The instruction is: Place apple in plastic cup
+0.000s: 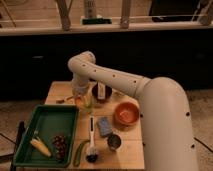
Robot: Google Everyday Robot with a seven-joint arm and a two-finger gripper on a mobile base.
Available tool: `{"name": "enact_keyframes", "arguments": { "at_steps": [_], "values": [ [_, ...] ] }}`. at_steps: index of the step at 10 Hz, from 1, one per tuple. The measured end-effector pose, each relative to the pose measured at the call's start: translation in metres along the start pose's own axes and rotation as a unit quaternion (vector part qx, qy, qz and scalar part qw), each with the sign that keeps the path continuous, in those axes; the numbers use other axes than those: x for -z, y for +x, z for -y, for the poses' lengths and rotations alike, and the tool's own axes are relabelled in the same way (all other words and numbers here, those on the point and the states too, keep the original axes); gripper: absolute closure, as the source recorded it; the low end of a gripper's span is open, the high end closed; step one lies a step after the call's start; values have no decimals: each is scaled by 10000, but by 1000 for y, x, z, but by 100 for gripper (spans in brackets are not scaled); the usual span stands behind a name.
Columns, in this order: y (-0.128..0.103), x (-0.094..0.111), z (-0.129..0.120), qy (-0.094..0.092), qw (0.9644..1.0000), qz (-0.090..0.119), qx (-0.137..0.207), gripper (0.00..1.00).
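1. Camera view: the white arm (125, 82) sweeps in from the near right, arches over the wooden table (132, 147) and bends down at its far-left part.
2. The gripper (83, 96) hangs low over the far-left of the table, just right of the green tray's far corner; it is closed, but whether it has hold of anything thin cannot be told.
3. Right under the gripper sits the plastic cup (88, 103), pale yellow-green, with an orange-red spot at its left side that may be the apple (80, 101) (hard to separate from the cup).
4. Just right of the cup stands a dark round container (101, 94) with a pale upright thing in it.
5. The green tray (45, 116) fills the near left; a corn cob (40, 147) lies at its near-left part and a dark grape bunch (60, 146) beside it.
6. An orange bowl (126, 113) sits right of centre, well apart from the cup.
7. Nearer lie a blue sponge (105, 126), a metal cup (114, 142), a long-handled brush (91, 145) and a green pod (80, 152) by the tray's edge.
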Motion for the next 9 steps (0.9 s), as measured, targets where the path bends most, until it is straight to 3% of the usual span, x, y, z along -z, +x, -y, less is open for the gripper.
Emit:
{"name": "enact_keyframes", "arguments": {
  "at_steps": [9],
  "values": [
    [29,4,-11,121,9995,-215,-179,99]
  ]
}}
